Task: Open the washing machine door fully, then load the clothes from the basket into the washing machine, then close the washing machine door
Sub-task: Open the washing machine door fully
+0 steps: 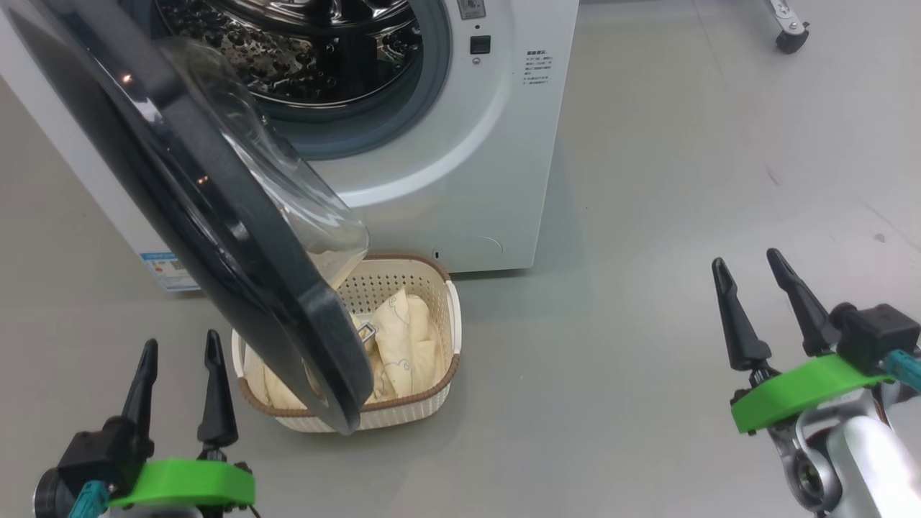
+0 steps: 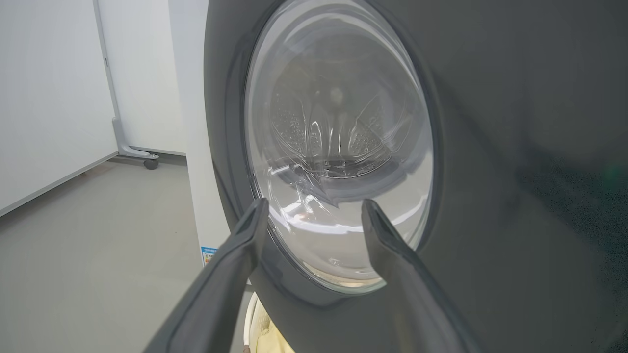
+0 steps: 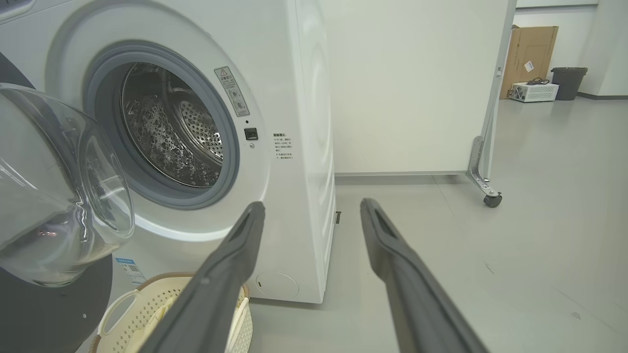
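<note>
Down on the grey floor (image 1: 611, 324), right at the foot of the big white front-loading washing machine (image 1: 460, 180), sits the small cream perforated plastic basket (image 1: 406, 257) with pale yellow fabric clothes (image 1: 403, 338) inside. The wide glossy black round washing machine door (image 1: 216, 216) hangs open, and its lower edge covers the basket's left side in the head view. The left gripper (image 1: 181, 339) is near the door's outer face, fingers spread and empty. The right gripper (image 1: 746, 257) is spread and empty too, with loads of bare floor around it.

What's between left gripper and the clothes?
The washing machine door: its black ring hangs between the left gripper and the clothes, over the basket. Head view.
</note>
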You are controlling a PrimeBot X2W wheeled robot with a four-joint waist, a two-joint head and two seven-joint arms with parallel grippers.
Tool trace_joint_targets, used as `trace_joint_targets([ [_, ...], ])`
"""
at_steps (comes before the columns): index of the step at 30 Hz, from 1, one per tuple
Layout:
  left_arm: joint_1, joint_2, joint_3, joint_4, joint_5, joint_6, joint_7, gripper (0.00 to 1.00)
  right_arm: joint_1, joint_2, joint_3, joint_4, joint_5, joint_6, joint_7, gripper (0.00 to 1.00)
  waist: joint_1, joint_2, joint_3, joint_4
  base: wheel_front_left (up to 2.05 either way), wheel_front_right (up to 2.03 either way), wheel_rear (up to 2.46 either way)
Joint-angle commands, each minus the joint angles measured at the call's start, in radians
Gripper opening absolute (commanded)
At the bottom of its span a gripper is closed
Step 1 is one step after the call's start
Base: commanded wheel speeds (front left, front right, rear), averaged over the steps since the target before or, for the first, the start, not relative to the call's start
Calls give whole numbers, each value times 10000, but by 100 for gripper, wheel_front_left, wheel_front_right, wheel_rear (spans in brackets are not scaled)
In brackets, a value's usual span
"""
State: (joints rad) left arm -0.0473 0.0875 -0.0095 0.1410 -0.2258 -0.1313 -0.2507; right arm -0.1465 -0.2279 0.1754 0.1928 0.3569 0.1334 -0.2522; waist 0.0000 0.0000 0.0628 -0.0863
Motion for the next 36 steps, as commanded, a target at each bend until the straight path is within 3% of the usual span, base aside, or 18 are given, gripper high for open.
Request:
trace_joint_targets([
  [1, -185, 100, 360, -382, 114, 6, -111, 100, -132, -84, 45, -373, -140, -27, -93, 100, 0, 0, -7, 11, 0, 0, 0],
  [10, 18, 123, 321, -402, 193, 6, -111, 100, 628, 456, -1060, -439, -1295, -27, -94, 100, 0, 0, -19, 159, 0, 0, 0],
  [36, 305, -31, 524, -571, 328, 6, -111, 100, 801, 773, -1372, 66, -1747, -27, -95, 100, 0, 0, 31, 328, 0, 0, 0],
])
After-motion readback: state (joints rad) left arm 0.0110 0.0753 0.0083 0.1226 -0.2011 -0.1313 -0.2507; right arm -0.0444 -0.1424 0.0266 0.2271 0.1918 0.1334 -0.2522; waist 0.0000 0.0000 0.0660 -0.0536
